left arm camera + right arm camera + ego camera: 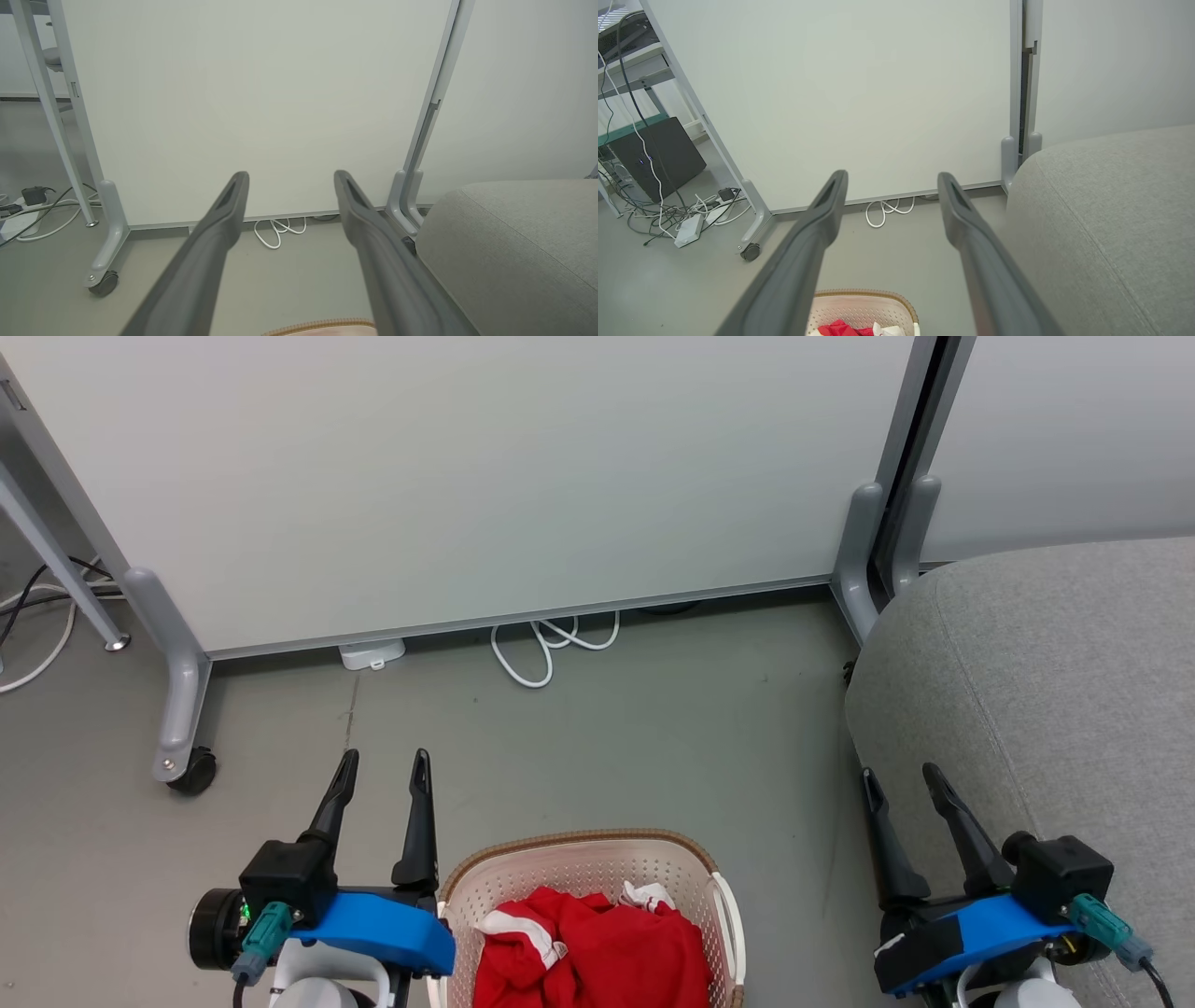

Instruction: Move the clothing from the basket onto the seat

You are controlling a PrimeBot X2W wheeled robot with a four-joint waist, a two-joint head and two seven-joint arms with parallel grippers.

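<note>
The red clothing [597,952] with white trim lies bunched inside the cream perforated basket [569,847], which stands on the floor at the bottom centre of the head view. A corner of the clothing [838,328] and the basket rim [864,294] also show low in the right wrist view. The grey seat [1055,691] fills the right side, and appears as the seat [514,252] in the left wrist view. My left gripper [383,773] is open, just left of the basket and holding nothing. My right gripper [901,782] is open beside the seat's front edge, also holding nothing.
A white partition panel [485,476] on grey wheeled feet [182,709] closes off the back. A coiled white cable [551,649] lies on the floor under it. More cables and a black box [658,154] sit far left. Bare grey floor [653,747] lies between basket and panel.
</note>
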